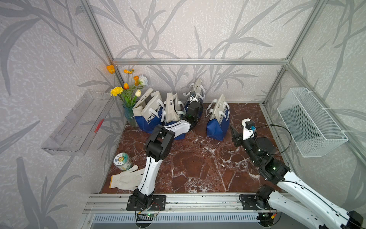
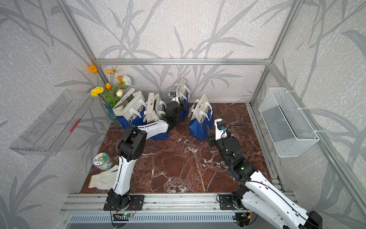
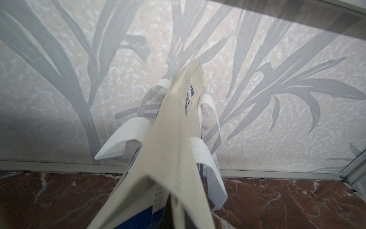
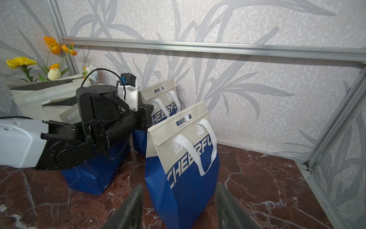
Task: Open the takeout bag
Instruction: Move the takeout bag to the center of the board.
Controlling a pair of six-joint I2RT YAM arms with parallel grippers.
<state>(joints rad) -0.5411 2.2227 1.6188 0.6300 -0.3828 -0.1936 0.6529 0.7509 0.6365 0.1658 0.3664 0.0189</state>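
Several blue-and-beige takeout bags stand at the back of the marble floor. My left gripper reaches to the rearmost takeout bag by the back wall and is at the beige side fold below its top flap. That flap is still folded closed, with white handles hanging on both sides. My right gripper is open, low over the floor. It sits just in front of the closed right-hand bag, whose lower corner shows between the fingers without touching them. In a top view the right gripper sits beside that bag.
A wide-open bag and a narrow bag stand left of my left arm, next to a vase of flowers. A tin can and a white glove lie front left. A wire basket and a clear shelf hang on the side walls.
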